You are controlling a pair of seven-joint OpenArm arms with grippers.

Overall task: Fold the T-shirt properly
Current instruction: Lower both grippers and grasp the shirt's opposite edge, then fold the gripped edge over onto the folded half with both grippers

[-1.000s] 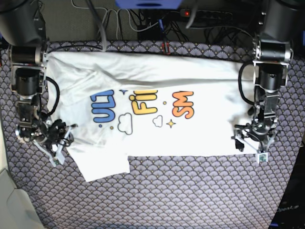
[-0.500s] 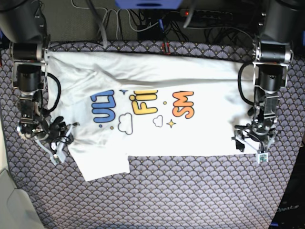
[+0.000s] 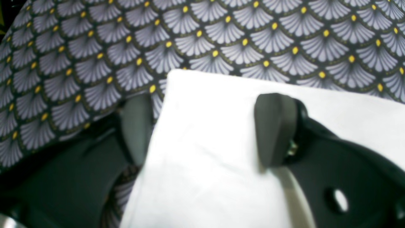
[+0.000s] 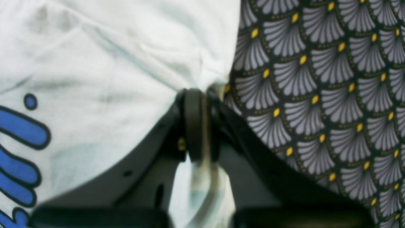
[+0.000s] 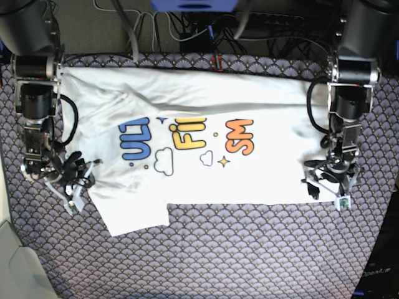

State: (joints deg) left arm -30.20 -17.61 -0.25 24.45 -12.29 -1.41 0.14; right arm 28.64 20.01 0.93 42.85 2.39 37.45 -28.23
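On the left of the base view, the right tool point(image 5: 73, 187) sits at the lower left edge of the T-shirt point(image 5: 199, 124), just above the sleeve that sticks out toward the bottom. Its jaws are closed tight, and the right wrist view shows a thin fold of the white cloth pinched between them, with the blue lettering point(image 4: 19, 139) off to the left of the pinch and the patterned cover to the right.

The T-shirt lies spread flat across the tabletop point(image 5: 249, 255), which is covered in a grey fan-patterned cloth with yellow dots. The shirt's long side runs left to right, and its top strip is folded over along the far edge. The print faces up: blue letters point(image 5: 136, 143) nearest the right tool, yellow letters point(image 5: 189, 137) in the middle, orange letters point(image 5: 240, 137) further right, with small clouds and stars below them.

At the shirt's lower right corner is the left tool point(image 5: 331, 187). The left wrist view shows its jaws spread wide, one finger point(image 3: 275, 126) resting over the white cloth and the other finger point(image 3: 136, 126) beside the cloth's edge on the patterned cover, so the corner lies between them without being squeezed.
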